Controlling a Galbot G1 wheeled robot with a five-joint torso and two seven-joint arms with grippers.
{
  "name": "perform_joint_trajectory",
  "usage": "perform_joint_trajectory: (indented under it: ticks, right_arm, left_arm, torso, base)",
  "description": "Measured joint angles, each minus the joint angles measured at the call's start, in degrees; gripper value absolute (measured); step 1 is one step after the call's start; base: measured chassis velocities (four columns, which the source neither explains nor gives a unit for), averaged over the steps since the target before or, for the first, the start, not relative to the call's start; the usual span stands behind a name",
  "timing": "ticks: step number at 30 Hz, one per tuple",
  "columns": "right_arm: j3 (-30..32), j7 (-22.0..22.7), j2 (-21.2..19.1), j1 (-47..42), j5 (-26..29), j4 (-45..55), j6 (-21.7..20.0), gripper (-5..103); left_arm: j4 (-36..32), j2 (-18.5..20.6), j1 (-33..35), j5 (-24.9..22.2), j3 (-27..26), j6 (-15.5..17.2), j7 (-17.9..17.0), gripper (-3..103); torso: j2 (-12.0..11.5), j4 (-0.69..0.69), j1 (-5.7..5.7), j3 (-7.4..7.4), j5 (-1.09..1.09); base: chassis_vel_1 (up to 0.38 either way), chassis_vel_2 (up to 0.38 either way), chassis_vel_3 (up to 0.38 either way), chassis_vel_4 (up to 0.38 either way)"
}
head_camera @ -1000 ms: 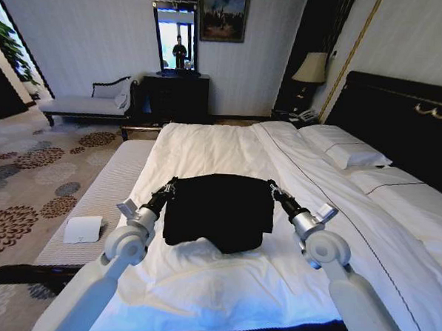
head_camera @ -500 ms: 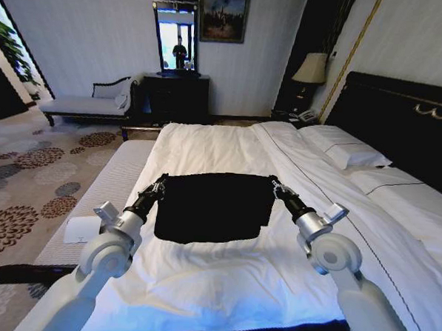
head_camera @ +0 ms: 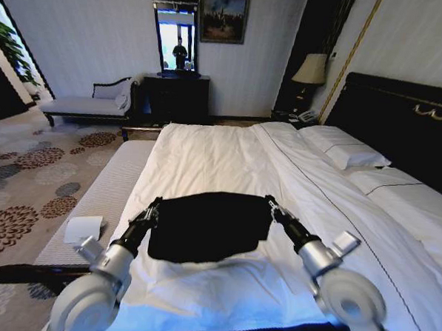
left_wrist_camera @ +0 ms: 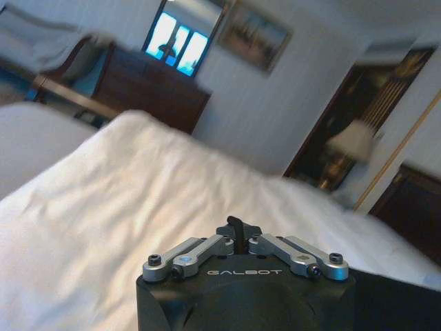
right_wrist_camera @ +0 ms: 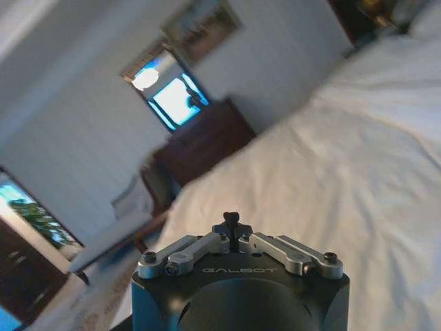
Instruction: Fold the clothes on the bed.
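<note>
— Holding what? Both clamped on the black T-shirt (head_camera: pixel 207 225): left gripper (head_camera: pixel 153 206) pinching its left corner, right gripper (head_camera: pixel 271 205) pinching its right corner.

— Lying where? Spread between the two, sagging onto the white duvet of the bed (head_camera: pixel 221 154), well short of the pillows (head_camera: pixel 345 151). Beside the bed, grey bench (head_camera: pixel 104 196).
</note>
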Motion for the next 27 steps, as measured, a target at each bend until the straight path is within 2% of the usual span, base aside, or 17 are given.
perform_joint_trajectory:
  ticks: [4,7,8,11,12,16,17,20,22,27]
  right_arm:
    - [-0.97,3.55,0.98,0.16,1.87,0.04,-2.21,1]
    - [-3.11,6.93,0.70,4.70,6.22,-2.19,-2.65,1]
    - [-3.11,6.93,0.70,4.70,6.22,-2.19,-2.65,1]
    - [-6.23,7.81,-0.20,10.47,7.64,-10.27,-2.50,1]
    - [-6.23,7.81,-0.20,10.47,7.64,-10.27,-2.50,1]
    - [-11.52,4.77,-1.04,18.75,3.01,-21.14,-1.13,1]
    - [-11.52,4.77,-1.04,18.75,3.01,-21.14,-1.13,1]
    - [-16.27,1.46,-1.22,26.54,0.27,-30.85,0.22,1]
    - [-18.03,0.29,-1.34,28.88,-1.08,-33.79,0.83,1]
    - [-24.08,-4.23,0.59,37.89,-7.66,-46.42,3.63,1]
  left_arm:
    - [-0.01,-0.20,0.05,-0.32,1.41,0.45,-1.08,4]
    - [3.31,-1.25,-6.83,-0.38,4.97,0.49,-2.29,4]
    - [3.31,-1.25,-6.83,-0.38,4.97,0.49,-2.29,4]
    - [11.42,-2.57,-15.46,-1.04,8.82,0.65,-2.82,4]
    - [11.42,-2.57,-15.46,-1.04,8.82,0.65,-2.82,4]
    - [24.32,-3.80,-27.34,-1.89,13.28,0.69,-2.84,4]
    - [24.32,-3.80,-27.34,-1.89,13.28,0.69,-2.84,4]
    - [32.32,-5.06,-35.82,-3.39,16.10,0.69,-2.47,4]
    - [34.57,-5.46,-37.76,-3.76,16.78,0.70,-2.18,4]
    - [47.89,-8.06,-45.70,-2.14,20.94,0.44,0.07,4]
  torso:
    - [0.00,0.01,-0.01,0.00,-0.01]
    - [0.01,0.01,-0.01,-0.01,-0.04]
    - [0.01,0.01,-0.01,-0.01,-0.04]
    - [0.00,0.01,0.01,0.02,0.00]
    - [0.00,0.01,0.01,0.02,0.00]
    - [-0.01,0.00,0.02,0.03,-0.02]
    - [-0.01,0.00,0.02,0.03,-0.02]
    - [-0.01,0.01,0.02,0.03,-0.02]
    - [-0.01,0.02,0.02,0.03,0.00]
    - [-0.01,0.01,0.03,0.03,-0.01]
  base:
    - [0.000,0.000,0.000,0.000]
    - [0.000,0.000,0.000,0.000]
    - [0.000,0.000,0.000,0.000]
    - [0.000,0.000,0.000,0.000]
    - [0.000,0.000,0.000,0.000]
    - [0.000,0.000,0.000,0.000]
    - [0.000,0.000,0.000,0.000]
    - [0.000,0.000,0.000,0.000]
    - [0.000,0.000,0.000,0.000]
    - [0.000,0.000,0.000,0.000]
